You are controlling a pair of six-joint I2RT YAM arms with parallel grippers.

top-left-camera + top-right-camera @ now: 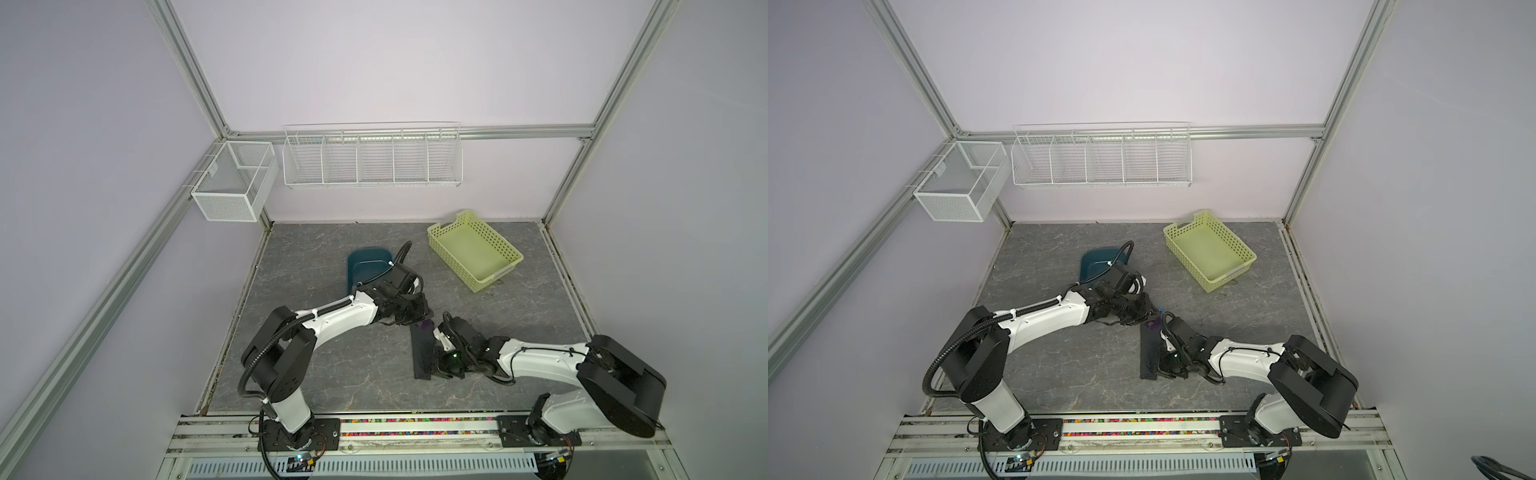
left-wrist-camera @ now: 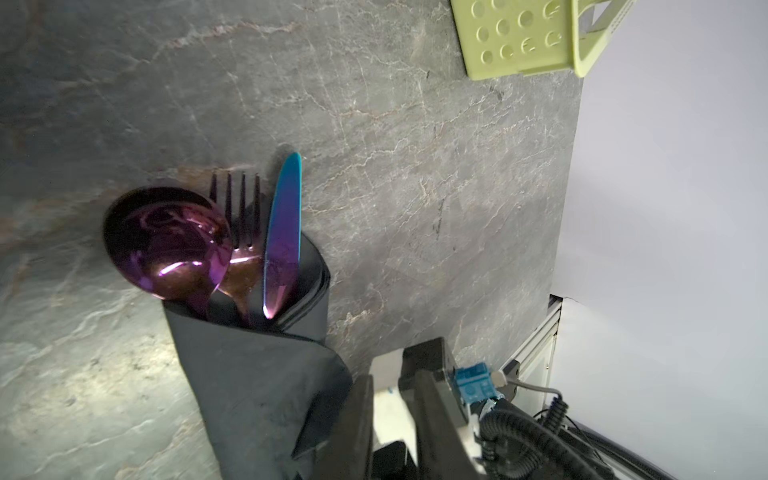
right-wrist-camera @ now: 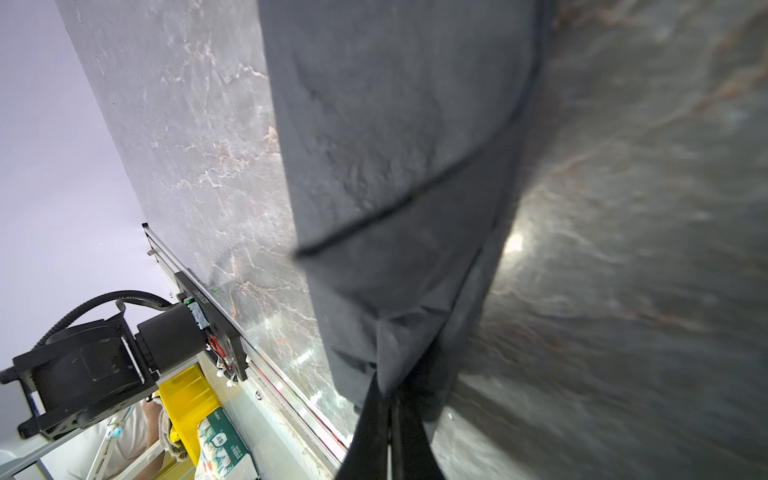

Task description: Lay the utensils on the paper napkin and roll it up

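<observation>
Black paper is what we are looking at first: the paper napkin is lying rolled into a narrow tube on the grey stone-look table, a little right of centre in both top views, running up and down the frame. The utensils are sitting inside it. In the left wrist view the purple spoon, the fork and the blue-to-purple knife are poking out of its open end. The left gripper is hanging over that upper end; we are not able to tell how its jaws stand. The right gripper is reaching in at the roll's lower right edge, its jaws pressed together and pinching a corner of the napkin. A teal tub is lying up and left of the roll, partly behind the left arm. A yellow-green basket is sitting at the table's upper right, well apart.
</observation>
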